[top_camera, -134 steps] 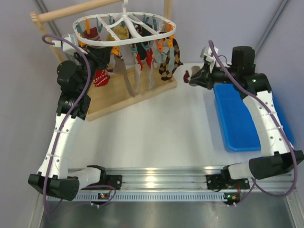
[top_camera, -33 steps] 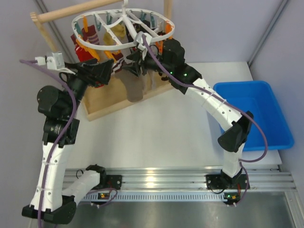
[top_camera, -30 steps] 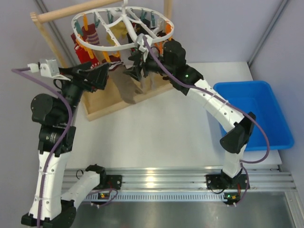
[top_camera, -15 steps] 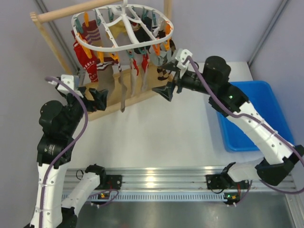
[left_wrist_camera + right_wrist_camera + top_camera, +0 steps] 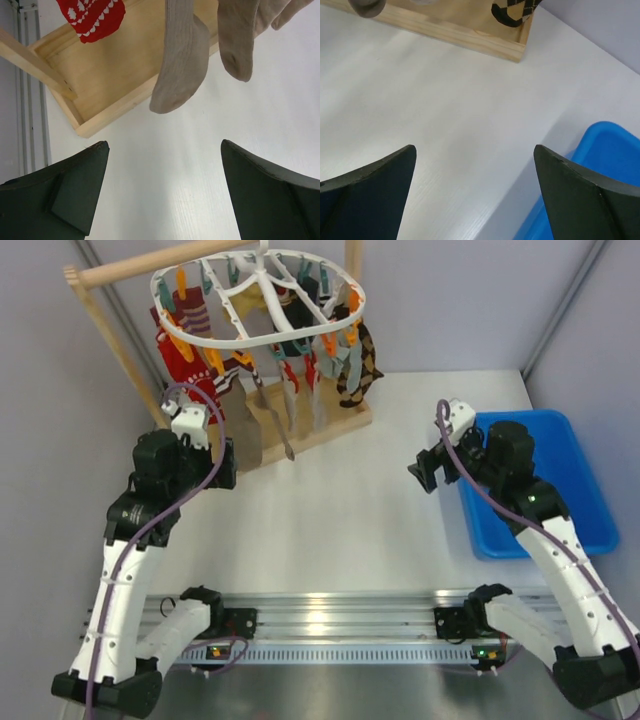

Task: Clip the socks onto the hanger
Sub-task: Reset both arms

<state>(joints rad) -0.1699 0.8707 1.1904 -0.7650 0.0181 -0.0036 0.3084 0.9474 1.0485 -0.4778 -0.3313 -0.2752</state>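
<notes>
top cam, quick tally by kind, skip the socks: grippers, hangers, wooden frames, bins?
Grippers: 2 (left gripper, right gripper)
Hanger: 1
Wooden frame: 1
Blue bin: 1
Total: 5

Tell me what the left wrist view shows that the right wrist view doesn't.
Left wrist only: a red knitted sock with white pattern and a pale beige fabric sock, hanging. Right wrist only: the blue plastic bin and a black-and-tan patterned sock toe. Both: the light wooden tray frame, the white table, a taupe sock toe (perhaps the same sock), and each arm's open, empty tool: left tool, right tool.
</notes>
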